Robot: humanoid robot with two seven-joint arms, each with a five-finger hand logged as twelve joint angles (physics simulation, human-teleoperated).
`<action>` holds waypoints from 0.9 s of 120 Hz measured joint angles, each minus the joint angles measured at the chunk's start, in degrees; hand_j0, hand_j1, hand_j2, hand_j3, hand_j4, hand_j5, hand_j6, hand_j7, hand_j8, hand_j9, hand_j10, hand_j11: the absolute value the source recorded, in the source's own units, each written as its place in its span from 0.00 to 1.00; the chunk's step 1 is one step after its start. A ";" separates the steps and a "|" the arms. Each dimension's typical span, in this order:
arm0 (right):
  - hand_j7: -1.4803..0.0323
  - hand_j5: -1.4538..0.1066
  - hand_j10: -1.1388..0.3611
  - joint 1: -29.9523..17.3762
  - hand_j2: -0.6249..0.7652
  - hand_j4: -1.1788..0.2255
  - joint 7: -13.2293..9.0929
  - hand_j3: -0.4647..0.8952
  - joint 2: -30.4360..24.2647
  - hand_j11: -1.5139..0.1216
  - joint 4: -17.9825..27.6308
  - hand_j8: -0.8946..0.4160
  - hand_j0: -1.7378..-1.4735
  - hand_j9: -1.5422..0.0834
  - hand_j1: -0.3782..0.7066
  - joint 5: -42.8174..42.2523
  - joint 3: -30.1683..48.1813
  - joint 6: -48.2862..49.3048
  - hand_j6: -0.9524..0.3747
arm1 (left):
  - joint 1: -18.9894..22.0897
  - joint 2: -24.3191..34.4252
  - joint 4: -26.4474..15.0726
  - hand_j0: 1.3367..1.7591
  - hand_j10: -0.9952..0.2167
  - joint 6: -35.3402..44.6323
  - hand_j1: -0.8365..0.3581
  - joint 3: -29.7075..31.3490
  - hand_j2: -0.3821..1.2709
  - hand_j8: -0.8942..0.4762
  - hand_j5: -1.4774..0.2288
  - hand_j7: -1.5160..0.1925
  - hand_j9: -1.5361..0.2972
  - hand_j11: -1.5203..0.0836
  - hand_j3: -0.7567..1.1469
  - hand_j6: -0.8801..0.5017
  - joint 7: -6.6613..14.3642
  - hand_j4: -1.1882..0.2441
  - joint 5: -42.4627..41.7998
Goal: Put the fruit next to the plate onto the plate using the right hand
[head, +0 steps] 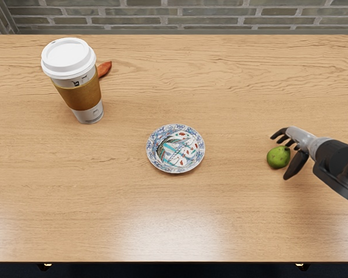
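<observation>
Head view: fruit [278,157] beside fingers [294,165]

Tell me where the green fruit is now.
Head view: the green fruit lies on the right side of the table, well right of the plate, beside the open right robot hand.

Head view, slanting down, whole table [232,87]

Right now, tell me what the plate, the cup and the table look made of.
The plate: likely glazed ceramic, with a painted blue, green and red pattern. The cup: probably paper, with a brown cardboard-like sleeve and white plastic-looking lid. The table: wood or veneer, visible grain and a soft sheen.
</observation>
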 joint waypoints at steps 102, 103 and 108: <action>0.58 0.55 0.45 -0.32 0.39 0.51 0.00 0.34 1.75 0.56 -0.15 0.36 0.30 0.58 0.54 -0.14 0.22 0.08 0.37 | 0.09 0.00 -0.01 0.76 0.81 0.00 0.98 0.00 0.23 0.65 0.86 0.88 0.83 0.94 0.40 0.63 -0.01 0.82 0.00; 0.58 0.55 0.45 -0.33 0.39 0.51 0.00 0.34 1.73 0.56 -0.15 0.35 0.30 0.58 0.54 -0.13 0.22 0.08 0.37 | 0.09 0.00 0.00 0.76 0.81 0.01 0.98 0.00 0.23 0.65 0.86 0.88 0.83 0.94 0.40 0.63 -0.01 0.82 0.00; 0.58 0.54 0.45 -0.36 0.38 0.50 0.00 0.34 1.66 0.55 -0.15 0.36 0.30 0.57 0.54 -0.13 0.22 0.06 0.36 | 0.09 0.00 -0.02 0.76 0.81 0.00 0.98 0.00 0.23 0.65 0.86 0.88 0.83 0.94 0.40 0.63 -0.01 0.82 0.00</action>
